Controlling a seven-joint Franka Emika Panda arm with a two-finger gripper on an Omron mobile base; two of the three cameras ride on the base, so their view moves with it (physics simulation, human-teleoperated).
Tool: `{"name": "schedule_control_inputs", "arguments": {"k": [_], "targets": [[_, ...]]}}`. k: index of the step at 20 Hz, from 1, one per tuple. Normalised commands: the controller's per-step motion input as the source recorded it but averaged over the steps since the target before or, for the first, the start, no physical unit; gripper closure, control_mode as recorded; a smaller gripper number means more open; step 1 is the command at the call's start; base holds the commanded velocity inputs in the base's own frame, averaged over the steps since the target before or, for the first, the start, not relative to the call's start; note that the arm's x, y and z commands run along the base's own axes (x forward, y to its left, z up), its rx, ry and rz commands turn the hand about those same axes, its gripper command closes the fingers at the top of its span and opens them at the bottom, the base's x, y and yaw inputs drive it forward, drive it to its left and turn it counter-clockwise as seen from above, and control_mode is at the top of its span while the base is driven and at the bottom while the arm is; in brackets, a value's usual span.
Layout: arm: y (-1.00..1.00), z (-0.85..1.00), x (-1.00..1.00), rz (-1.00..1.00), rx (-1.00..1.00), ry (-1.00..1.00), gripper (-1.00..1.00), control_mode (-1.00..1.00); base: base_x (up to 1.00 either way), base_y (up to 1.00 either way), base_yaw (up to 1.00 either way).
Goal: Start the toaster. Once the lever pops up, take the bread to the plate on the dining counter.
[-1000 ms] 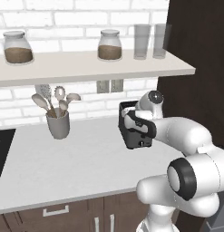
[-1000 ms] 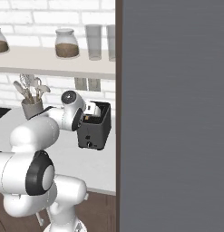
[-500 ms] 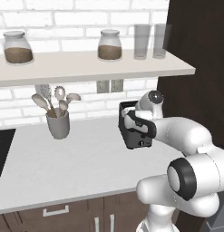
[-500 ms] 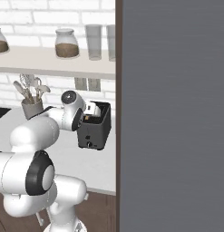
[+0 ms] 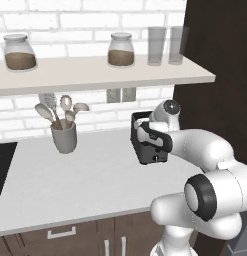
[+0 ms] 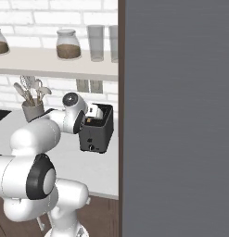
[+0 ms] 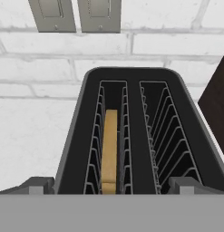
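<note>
Toaster (image 5: 149, 150): black, two slots, on the white worktop (image 5: 85, 175) below the brick wall, right of the utensil cup (image 5: 64, 137). Bread (image 7: 109, 152): hand view looks down into the slots and finds one golden slice upright in the left slot, right slot bare; left base view hides this behind the arm, right one shows a bit of the bread. Claw (image 7: 109, 186): jaws spread wide, just above the toaster, gripping nothing. Shelf (image 5: 95, 72): jars and glasses, seen from the base.
</note>
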Motion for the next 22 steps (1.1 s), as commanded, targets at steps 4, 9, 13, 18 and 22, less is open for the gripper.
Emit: {"name": "schedule_control_inputs", "arguments": {"k": [4, 9, 13, 18, 22], "targets": [[0.0, 0.0, 0.0, 0.0, 0.0, 0.0, -1.0, -1.0, 0.0, 0.0, 0.0], [0.0, 0.0, 0.0, 0.0, 0.0, 0.0, -1.0, -1.0, 0.0, 0.0, 0.0], [0.0, 0.0, 0.0, 0.0, 0.0, 0.0, -1.0, -1.0, 0.0, 0.0, 0.0], [0.0, 0.0, 0.0, 0.0, 0.0, 0.0, -1.0, -1.0, 0.0, 0.0, 0.0], [0.0, 0.0, 0.0, 0.0, 0.0, 0.0, -1.0, -1.0, 0.0, 0.0, 0.0]]}}
